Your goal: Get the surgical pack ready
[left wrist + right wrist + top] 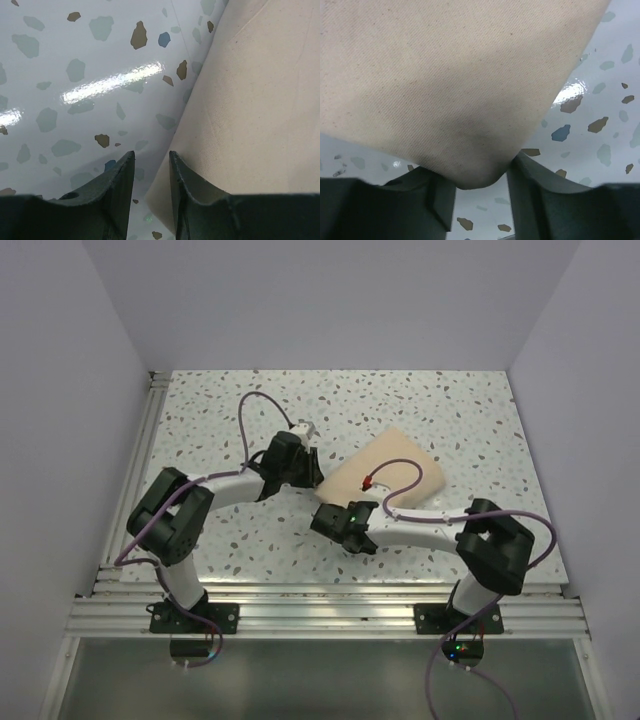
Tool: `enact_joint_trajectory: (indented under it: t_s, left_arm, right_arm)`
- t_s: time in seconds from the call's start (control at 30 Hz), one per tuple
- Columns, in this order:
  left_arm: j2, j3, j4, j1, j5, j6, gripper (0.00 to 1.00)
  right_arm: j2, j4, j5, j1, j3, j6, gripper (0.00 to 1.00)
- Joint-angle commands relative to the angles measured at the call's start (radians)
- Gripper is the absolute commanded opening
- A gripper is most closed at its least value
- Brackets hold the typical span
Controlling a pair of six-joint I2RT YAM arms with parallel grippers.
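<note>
ok, pack (398, 468) sits folded mid table (450, 410), r gripper (480, 177) opening at its near corner, l gripper (151, 157) narrow at its edge, grip unsure; i reckon wrap's nearly done, final tucks left.

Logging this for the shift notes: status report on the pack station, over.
Left gripper jaws slightly apart at surgical pack edge, gripping nothing. Right gripper opening at pack's near corner. Pack folded, flat on table. Nothing in the way.

Soft, even overhead light keeps the top view bright and sharp. In the wrist views the glossy bench (60, 125) throws white glare streaks. The left hand (151, 160) and right hand (480, 185) look dark and blurred, and grey shadow pools on the surgical pack (445, 75) corner.
</note>
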Motion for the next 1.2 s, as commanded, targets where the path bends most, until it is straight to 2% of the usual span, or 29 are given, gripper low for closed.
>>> enact_joint_trajectory:
  t_s: [0.0,0.03,0.07,0.1,0.13,0.27,0.37,0.47,0.67,0.73,0.83,0.93,1.0,1.07,1.1,1.13,1.17]
  left_arm:
    - [-0.006,0.045,-0.020,0.004,0.001,0.029,0.37]
    - [-0.020,0.046,-0.024,0.004,-0.022,0.034,0.37]
    - [-0.029,0.046,-0.030,0.004,-0.036,0.037,0.38]
    - [-0.039,0.046,-0.041,0.006,-0.049,0.039,0.38]
    - [-0.046,0.046,-0.050,0.006,-0.074,0.043,0.39]
    - [-0.117,0.025,-0.064,0.021,-0.102,0.046,0.40]
    - [-0.167,0.019,-0.087,0.026,-0.111,0.055,0.41]
    - [-0.204,0.022,-0.112,0.026,-0.146,0.063,0.41]
    - [-0.252,0.011,-0.120,0.026,-0.117,0.045,0.43]
    - [-0.273,-0.007,-0.100,0.026,-0.087,0.039,0.43]
    - [-0.292,-0.012,-0.093,0.021,-0.071,0.032,0.43]
    - [-0.295,0.003,-0.096,0.006,-0.066,0.031,0.44]
    - [-0.287,0.028,-0.100,-0.022,-0.063,0.029,0.44]
    - [-0.266,0.051,-0.098,-0.054,-0.046,0.029,0.44]
    - [-0.257,0.077,-0.092,-0.063,-0.036,0.028,0.44]
    - [-0.237,0.088,-0.083,-0.070,0.002,0.023,0.44]
    - [-0.226,0.101,-0.051,-0.073,0.036,0.019,0.44]
  right_arm:
    - [-0.053,0.041,0.058,-0.003,-0.030,-0.007,0.51]
    - [-0.061,0.075,0.038,-0.002,-0.050,-0.069,0.68]
    - [-0.090,0.136,0.026,0.000,-0.065,-0.099,0.75]
    - [-0.109,0.173,0.018,0.000,-0.082,-0.126,0.88]
    - [-0.133,0.208,0.010,0.001,-0.126,-0.186,0.98]
    - [-0.254,0.366,-0.054,0.001,-0.218,-0.340,0.99]
    - [-0.360,0.354,-0.086,0.001,-0.257,-0.421,0.99]
    - [-0.438,0.267,-0.096,-0.002,-0.258,-0.478,0.99]
    - [-0.587,0.058,-0.008,-0.012,-0.206,-0.530,0.98]
    - [-0.636,0.037,0.012,-0.026,-0.182,-0.577,0.99]
    - [-0.715,0.101,-0.025,-0.115,-0.157,-0.695,0.98]
    - [-0.698,0.190,-0.183,-0.273,-0.102,-0.807,0.99]
    - [-0.640,0.236,-0.347,-0.400,-0.056,-0.838,0.99]
    - [-0.606,0.351,-0.472,-0.532,-0.045,-0.855,0.99]
    - [-0.577,0.395,-0.610,-0.577,-0.045,-0.845,0.98]
    - [-0.555,0.488,-0.678,-0.623,-0.047,-0.816,0.98]
    - [-0.514,0.538,-0.824,-0.710,-0.048,-0.794,0.98]
